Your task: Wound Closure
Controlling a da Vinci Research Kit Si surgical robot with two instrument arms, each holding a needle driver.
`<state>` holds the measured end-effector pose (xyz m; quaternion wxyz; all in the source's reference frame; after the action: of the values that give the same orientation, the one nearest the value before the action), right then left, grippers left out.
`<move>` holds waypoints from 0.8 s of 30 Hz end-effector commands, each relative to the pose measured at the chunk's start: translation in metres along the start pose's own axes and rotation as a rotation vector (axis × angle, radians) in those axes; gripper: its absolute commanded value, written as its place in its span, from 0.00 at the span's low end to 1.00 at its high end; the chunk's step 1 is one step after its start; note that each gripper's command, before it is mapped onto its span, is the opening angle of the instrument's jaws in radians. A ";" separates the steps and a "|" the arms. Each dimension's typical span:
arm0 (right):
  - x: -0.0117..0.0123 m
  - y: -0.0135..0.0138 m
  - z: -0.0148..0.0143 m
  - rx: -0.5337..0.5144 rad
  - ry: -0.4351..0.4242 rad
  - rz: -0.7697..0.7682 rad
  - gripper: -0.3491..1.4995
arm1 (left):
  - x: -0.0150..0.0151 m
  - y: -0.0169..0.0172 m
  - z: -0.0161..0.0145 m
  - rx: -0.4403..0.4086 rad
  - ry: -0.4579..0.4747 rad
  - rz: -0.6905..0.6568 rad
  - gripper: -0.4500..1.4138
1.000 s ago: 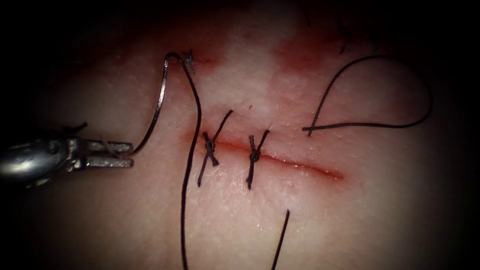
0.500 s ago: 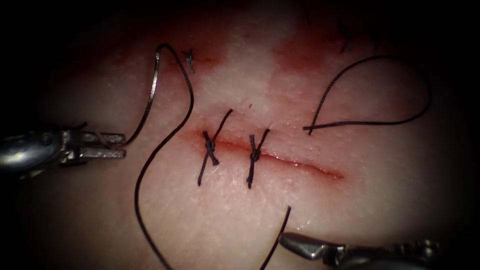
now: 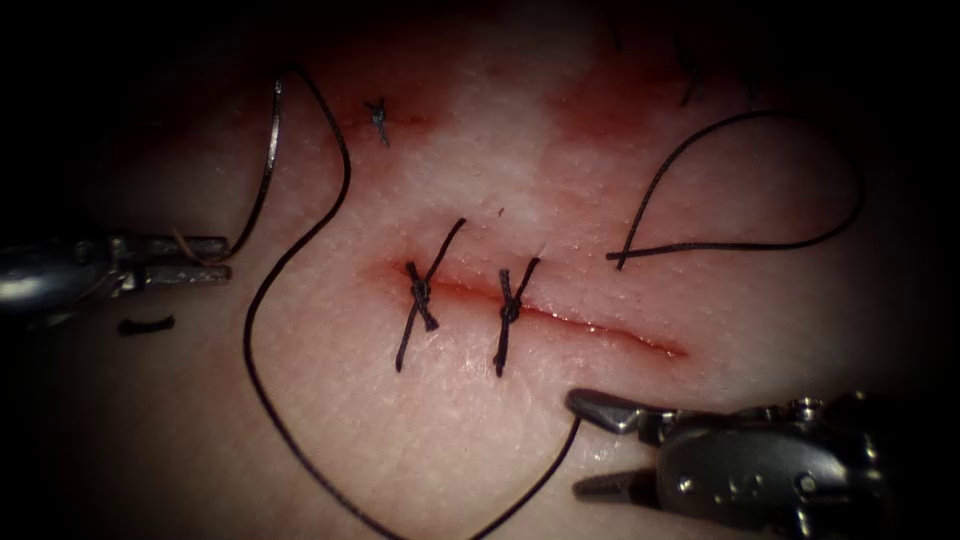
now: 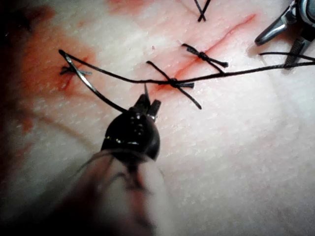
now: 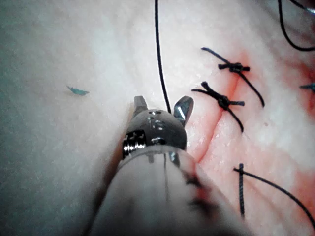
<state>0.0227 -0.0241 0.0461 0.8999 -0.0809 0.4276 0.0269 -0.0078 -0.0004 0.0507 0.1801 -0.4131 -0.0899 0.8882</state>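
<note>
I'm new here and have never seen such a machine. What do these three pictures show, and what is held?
A practice surgical robot: two thin arms, each ending in a small two-fingered hand, stitching a cut in pork belly, the tissue. One picture looks down from an endoscope; the other two look along each arm at its own hand. Two knotted stitches cross the cut. The left hand is shut on the curved needle, near the end away from the thread; the needle is out of the tissue, left of the cut. The thread loops round to the right hand, which is open and holds nothing; the thread runs between its fingers.
</note>
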 end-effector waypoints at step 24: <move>0.0095 -0.0067 -0.0048 0.225 -0.125 0.027 0.00 | -0.0002 0.0003 0.0009 -0.007 -0.002 0.007 0.00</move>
<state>0.0251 -0.0313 0.0357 0.9274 0.0418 0.3714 -0.0144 -0.0079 -0.0005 0.0507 0.1761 -0.4122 -0.0906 0.8893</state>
